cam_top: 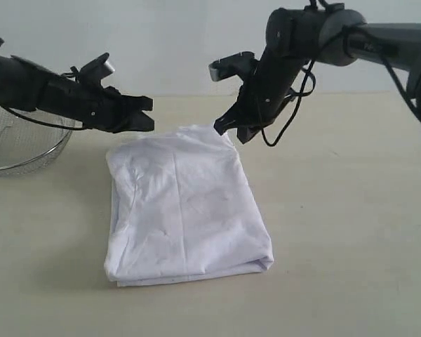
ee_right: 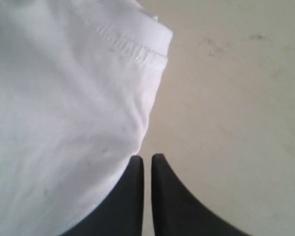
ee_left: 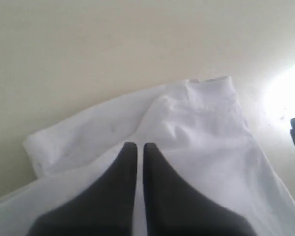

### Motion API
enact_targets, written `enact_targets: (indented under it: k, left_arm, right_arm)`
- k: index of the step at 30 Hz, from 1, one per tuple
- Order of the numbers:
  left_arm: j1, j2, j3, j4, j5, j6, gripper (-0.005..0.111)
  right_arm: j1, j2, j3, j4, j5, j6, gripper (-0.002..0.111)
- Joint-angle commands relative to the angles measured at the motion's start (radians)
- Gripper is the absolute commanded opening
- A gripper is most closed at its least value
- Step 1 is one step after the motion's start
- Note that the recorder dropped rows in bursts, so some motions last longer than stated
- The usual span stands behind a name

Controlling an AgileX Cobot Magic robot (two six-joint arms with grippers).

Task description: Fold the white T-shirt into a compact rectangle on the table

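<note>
Standing by the table (cam_top: 351, 225), I see the white T-shirt (cam_top: 186, 210) lying flat on it near the middle, folded into a rough rectangle with its layered edge toward the near side. The cloth is a bit creased (one long crease runs down it from the far edge to the near edge). A wire-mesh basket (cam_top: 28, 158) sits on the table off to the left, apart from the shirt.

The left gripper (cam_top: 147, 114) hangs just above the far left corner of the shirt, its arm reaching in from the left over the basket's rim. Its wrist view shows the two black fingers (ee_left: 113, 196) pressed nearly together, only a thin slit between them and nothing caught in that slit. The shirt (ee_left: 201, 147) lies spread below them, with bare table (ee_left: 88, 49) beyond.

The right gripper (cam_top: 228, 132) points down at the far right corner of the shirt, its tips just at the corner, where the cloth peaks up a little toward them. From its own wrist camera the fingers (ee_right: 172, 196) are likewise drawn together, empty as far as I can see. The shirt's edge (ee_right: 64, 98) runs just beside one finger rather than between the two, and the stitched hem (ee_right: 130, 49) lies beyond the tips. Whether that finger touches the cloth I cannot tell.
</note>
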Motion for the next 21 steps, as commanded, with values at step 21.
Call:
enact_targets:
  k: [21]
  left_arm:
    - [0.004,-0.51,0.706,0.086,-0.072,-0.018,0.005]
  right_arm:
    - [-0.382,0.024,0.328,1.037,0.155,-0.696,0.0]
